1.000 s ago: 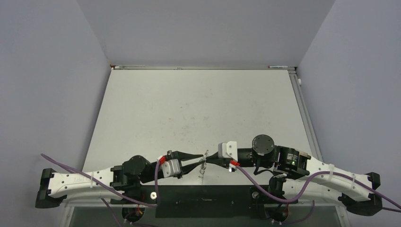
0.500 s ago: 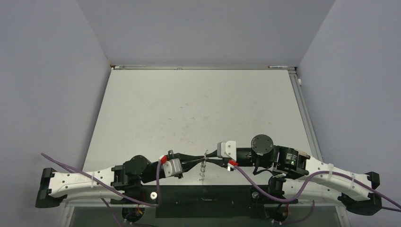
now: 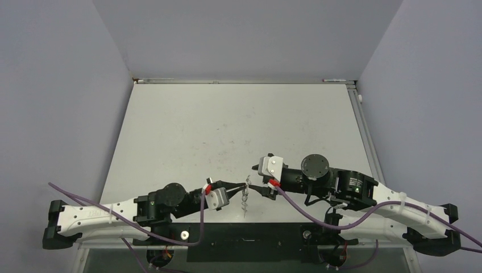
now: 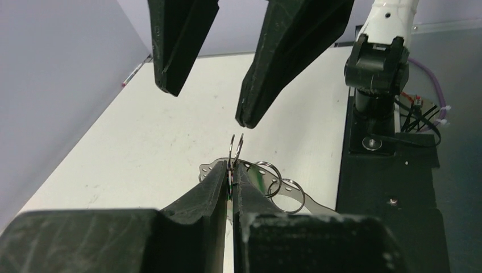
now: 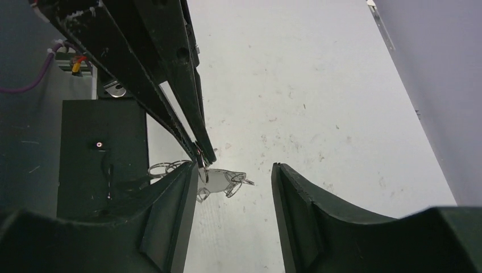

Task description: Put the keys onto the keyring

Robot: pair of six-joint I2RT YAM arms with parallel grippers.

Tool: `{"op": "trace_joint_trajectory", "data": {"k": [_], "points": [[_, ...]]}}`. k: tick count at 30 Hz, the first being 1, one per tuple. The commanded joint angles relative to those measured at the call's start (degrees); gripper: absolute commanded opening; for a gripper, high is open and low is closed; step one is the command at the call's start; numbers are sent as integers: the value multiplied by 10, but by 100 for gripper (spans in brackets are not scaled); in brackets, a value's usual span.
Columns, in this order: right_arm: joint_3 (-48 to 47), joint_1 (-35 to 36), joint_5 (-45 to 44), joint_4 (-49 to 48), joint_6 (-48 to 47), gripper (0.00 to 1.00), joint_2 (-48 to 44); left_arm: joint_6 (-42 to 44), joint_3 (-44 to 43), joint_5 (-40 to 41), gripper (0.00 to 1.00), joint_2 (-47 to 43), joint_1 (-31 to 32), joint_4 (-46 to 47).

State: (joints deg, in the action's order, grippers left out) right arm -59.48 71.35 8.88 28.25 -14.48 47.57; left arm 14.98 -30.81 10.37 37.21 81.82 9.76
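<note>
Tagger: Right gripper (image 3: 257, 177) has sprung apart since a second ago, when it was pinched shut at the meeting point. Its arm has also swung a bit farther up the table (image 3: 227, 125). Left gripper (image 3: 243, 185) has closed in the same span.

Checker: So a handover?

Tagger: Looks like one, as a judgement. Left gripper (image 4: 232, 173) is now clamped tight on the keyring (image 4: 207, 169), biting a thin wire part that stands edge-on between the pads. The rest of the bunch hangs below and behind the tips, off the table.

Checker: Right side holding anything?

Tagger: No. From the right wrist its fingers (image 5: 170, 205) stand wide with nothing between them, and the keyring (image 5: 219, 179) sits just beside the left one.

Checker: Why hold it edge-on?

Tagger: Probably to keep the ring steady and leave its rim exposed, so the freed right gripper can regrip or bring a key to it.

Checker: Green key?

Tagger: Cannot pick it out for sure. Too small, and the left fingers cover part of the bunch. Whether it is already threaded cannot be told.

Checker: Risk?

Tagger: Thin wire could twist or slip in the pinch.
</note>
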Motion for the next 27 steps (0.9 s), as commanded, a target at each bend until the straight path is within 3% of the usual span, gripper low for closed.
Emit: {"op": "trace_joint_trajectory", "data": {"k": [1,5,19,27], "points": [[-38,7,-6,33,-6,50,48,12,-40,15,0,14,-5,-6],[-44,15,-4,34,-13,40,70,10,-49,17,0,26,-8,-17],[-57,17,22,55,-20,34,73,8,-55,18,0,23,-9,-37],[-58,17,16,67,-21,24,88,11,-53,10,0,26,-9,-32]]}}
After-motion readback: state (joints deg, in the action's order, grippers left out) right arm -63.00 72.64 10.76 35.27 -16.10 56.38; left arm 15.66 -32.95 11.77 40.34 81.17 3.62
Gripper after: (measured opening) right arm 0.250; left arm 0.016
